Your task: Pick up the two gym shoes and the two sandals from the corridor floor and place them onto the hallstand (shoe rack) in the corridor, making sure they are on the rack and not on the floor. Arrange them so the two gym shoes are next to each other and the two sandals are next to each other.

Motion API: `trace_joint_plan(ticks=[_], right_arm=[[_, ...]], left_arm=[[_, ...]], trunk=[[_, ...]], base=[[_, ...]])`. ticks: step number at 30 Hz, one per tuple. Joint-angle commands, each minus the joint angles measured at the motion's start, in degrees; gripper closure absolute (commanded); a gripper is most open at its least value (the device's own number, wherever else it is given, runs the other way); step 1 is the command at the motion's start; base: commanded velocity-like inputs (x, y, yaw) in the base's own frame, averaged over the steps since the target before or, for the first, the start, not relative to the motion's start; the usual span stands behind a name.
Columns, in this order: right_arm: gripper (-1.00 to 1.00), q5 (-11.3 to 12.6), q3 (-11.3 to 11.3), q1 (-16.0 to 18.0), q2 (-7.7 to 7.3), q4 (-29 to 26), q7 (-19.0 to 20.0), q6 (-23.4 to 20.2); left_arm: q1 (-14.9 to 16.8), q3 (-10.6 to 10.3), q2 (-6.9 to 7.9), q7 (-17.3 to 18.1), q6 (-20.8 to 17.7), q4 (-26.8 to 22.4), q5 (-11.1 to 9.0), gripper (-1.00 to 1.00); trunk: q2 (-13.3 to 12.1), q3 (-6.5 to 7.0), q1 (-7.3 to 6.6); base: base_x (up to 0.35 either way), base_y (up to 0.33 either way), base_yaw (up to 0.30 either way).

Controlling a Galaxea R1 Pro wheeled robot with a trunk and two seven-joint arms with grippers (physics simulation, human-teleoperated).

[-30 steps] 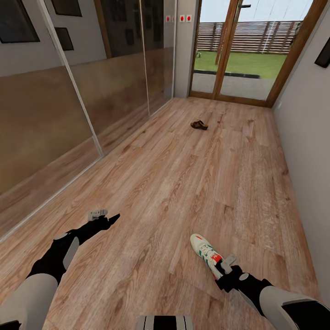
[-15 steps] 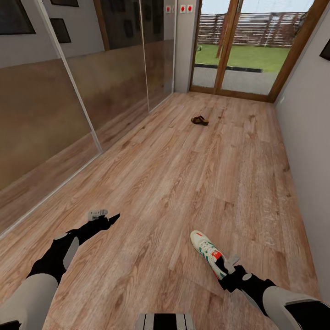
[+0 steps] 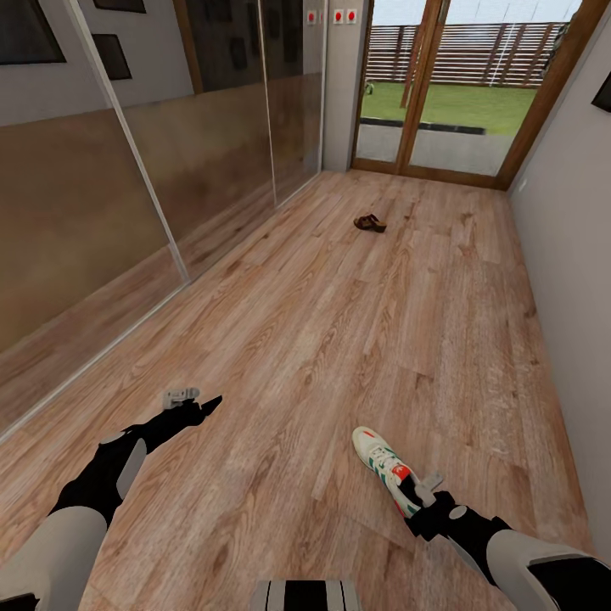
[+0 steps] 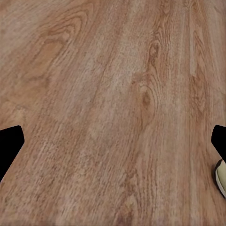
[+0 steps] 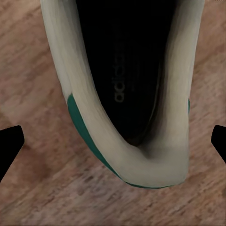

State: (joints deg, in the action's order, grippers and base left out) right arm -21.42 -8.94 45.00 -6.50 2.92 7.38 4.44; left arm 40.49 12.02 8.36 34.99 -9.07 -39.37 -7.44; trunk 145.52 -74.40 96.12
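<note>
- Gym shoe on the corridor floor, low and right of centre in head view, toe pointing away from the robot and angled a bit left.
- Shoe look: white lace-up upper, green side stripes, orange-red patch on the toe end and another by the tongue.
- Right gripper sits right at the shoe's heel end, its black wrist behind it; whether the fingers touch the shoe can't be told from the head view.
- Right wrist view looks straight down into the gym shoe: cream-white padded collar, dark insole with faint printed lettering, green trim along the outside of the heel.
- Right fingertips show as dark tips at both edges of that view, spread wide with the heel between them, not pressed on it; jaws apart, holding nothing.
- Left gripper hangs over bare floor, well left of the shoe, holding nothing.
- Left wrist view: wood-grain planks, dark fingertips at the two edges, set wide apart; a sliver of white shoe sole at the edge.
- One sandal, dark brown, small and far down the corridor, lying on the floor well apart from the gym shoe; detail too small to tell.
- Mirrored sliding panels along the left wall, glazed wood-framed door at the far end with lawn and fence outside.
</note>
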Motion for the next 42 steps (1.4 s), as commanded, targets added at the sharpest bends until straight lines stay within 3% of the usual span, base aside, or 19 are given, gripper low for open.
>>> trace_joint_plan(ticks=[1, 11, 20, 23, 42], right_arm=[[-1.0, 0.24, -0.46, 0.09, 0.0, 0.22, 0.09, 0.41], [-1.0, 0.24, -0.46, 0.09, -0.01, 0.17, 0.09, 4.11], [-1.0, 0.24, -0.46, 0.09, -0.01, 0.16, 0.09, 4.84], [-1.0, 0.24, -0.46, 0.09, -0.01, 0.16, 0.09, 4.87], [-1.0, 0.26, -0.44, 0.09, -0.02, 0.16, 0.09, 4.87]], left_arm=[[0.03, 0.11, -0.01, 0.26, -0.6, 0.0, -0.56, -1.0], [0.03, 0.11, -0.01, 0.24, -0.6, 0.0, -0.56, -1.0], [0.03, 0.11, -0.01, 0.23, -0.6, 0.0, -0.56, -1.0], [0.03, 0.11, -0.01, 0.25, -0.6, 0.0, -0.56, -1.0], [0.03, 0.11, -0.01, 0.25, -0.6, 0.0, -0.56, -1.0]], trunk=[[0.02, -0.04, -0.01], [0.02, -0.04, -0.01], [0.02, -0.04, -0.01], [0.06, -0.71, 0.07], [0.06, -0.71, 0.07]], base=[[0.0, 0.0, 0.0], [0.0, 0.0, 0.0], [0.0, 0.0, 0.0], [0.0, 0.0, 0.0], [0.0, 0.0, 0.0]])
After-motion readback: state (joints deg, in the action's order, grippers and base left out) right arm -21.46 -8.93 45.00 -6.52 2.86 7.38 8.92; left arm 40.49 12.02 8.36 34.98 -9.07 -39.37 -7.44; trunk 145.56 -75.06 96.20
